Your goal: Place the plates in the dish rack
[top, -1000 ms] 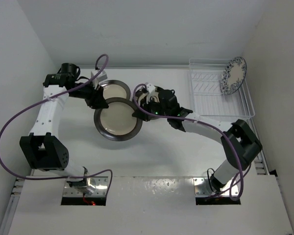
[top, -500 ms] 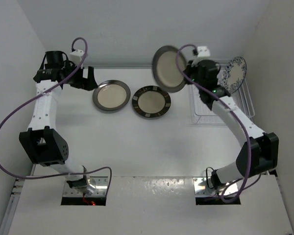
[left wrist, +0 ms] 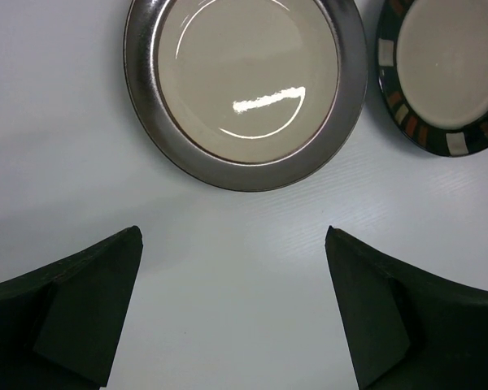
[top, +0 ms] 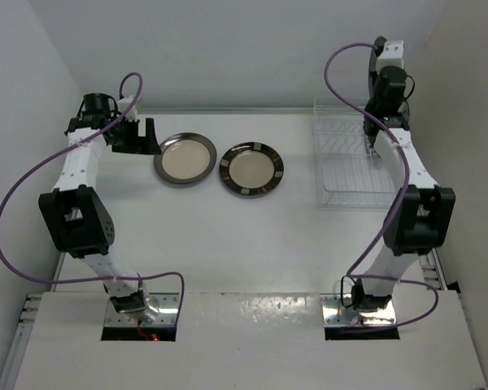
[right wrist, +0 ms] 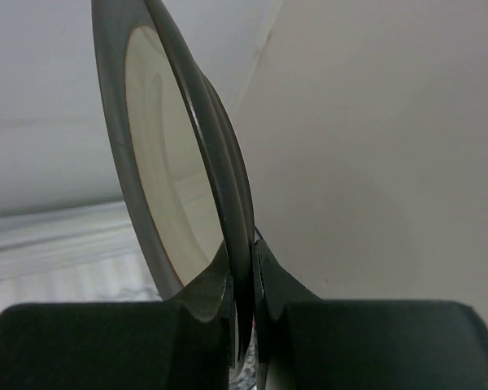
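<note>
Dark-rimmed plate [right wrist: 159, 162]: pinched at its rim by the right gripper [right wrist: 242, 272], raised on edge near the dish rack [top: 350, 175] (loading in hand; next, lower it squarely between tines [top: 342, 140]). Metallic-rimmed plate [left wrist: 244, 81] and patch-rimmed plate [left wrist: 447, 73] lie flat just ahead of the spread, empty left gripper [left wrist: 232, 236].

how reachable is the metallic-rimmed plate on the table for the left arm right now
Probably yes. The left gripper is open and just short of the metallic-rimmed plate, which lies flat on the table with nothing between them.
</note>
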